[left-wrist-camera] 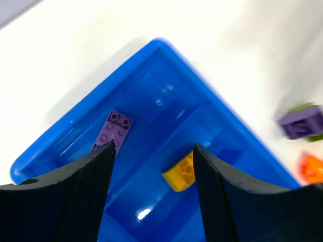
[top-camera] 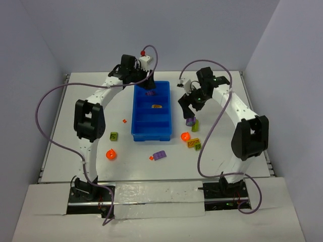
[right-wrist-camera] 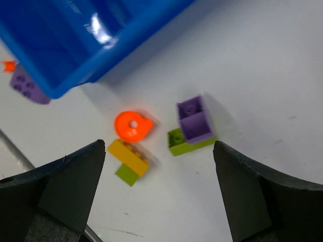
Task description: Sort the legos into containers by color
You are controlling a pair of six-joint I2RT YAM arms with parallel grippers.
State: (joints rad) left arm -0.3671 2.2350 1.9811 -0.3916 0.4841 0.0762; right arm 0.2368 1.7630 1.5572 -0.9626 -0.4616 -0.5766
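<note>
The blue tray (top-camera: 137, 117) lies mid-table. Its far compartment holds a purple plate (top-camera: 150, 93) and the one beside it a yellow piece (top-camera: 157, 106). My left gripper (top-camera: 144, 76) is open and empty above the tray's far end. The left wrist view shows the purple plate (left-wrist-camera: 115, 129) and the yellow piece (left-wrist-camera: 180, 172) below its fingers (left-wrist-camera: 152, 147). My right gripper (top-camera: 190, 107) is open and empty above loose legos right of the tray. Its wrist view (right-wrist-camera: 159, 146) shows a purple brick (right-wrist-camera: 194, 119) on a lime one (right-wrist-camera: 181, 143), a round orange piece (right-wrist-camera: 132, 125) and a yellow brick (right-wrist-camera: 128, 155).
Left of the tray lie a lime piece (top-camera: 114, 135), a round orange piece (top-camera: 110, 155) and a tiny orange bit (top-camera: 124, 121). In front of it lie a purple piece (top-camera: 160, 155) and a tiny orange bit (top-camera: 151, 158). Cables loop over both arms.
</note>
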